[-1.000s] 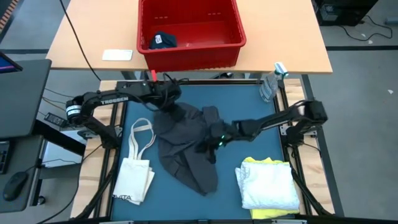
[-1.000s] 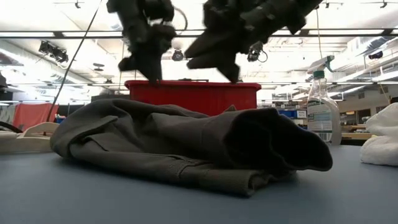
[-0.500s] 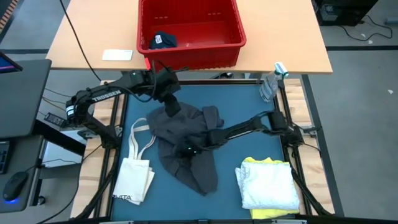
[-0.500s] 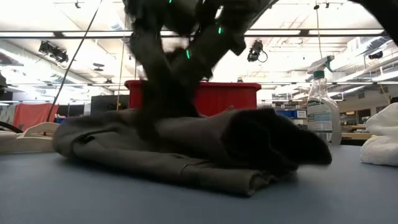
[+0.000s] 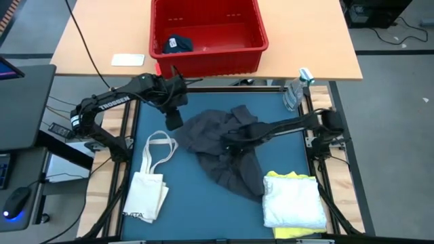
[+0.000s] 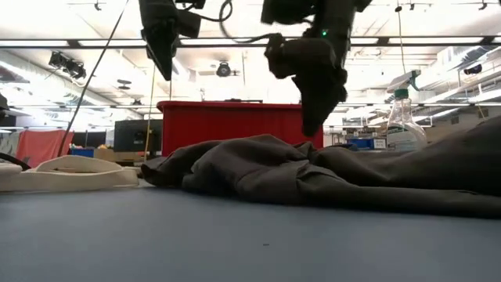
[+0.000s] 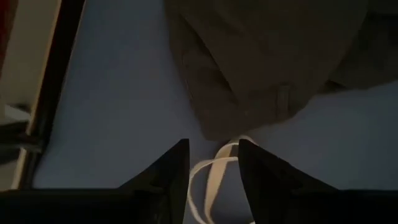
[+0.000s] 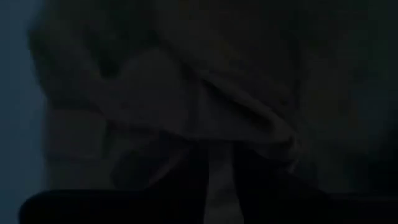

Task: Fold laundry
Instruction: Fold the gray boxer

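The right gripper is positioned over the dark grey garment (image 5: 224, 150), crumpled mid-table.
The left gripper (image 5: 173, 120) is held apart, empty, left of it; the right gripper's (image 5: 229, 142) fingers cannot be judged.

White "TROSSEN" lettering on the left arm (image 5: 112, 103), small illegible print on tote bag (image 5: 146, 195)

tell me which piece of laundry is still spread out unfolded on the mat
The large dark grey garment, rumpled across the mat's middle under the right gripper. The white piece and yellow piece lie stacked at the mat's near right corner.
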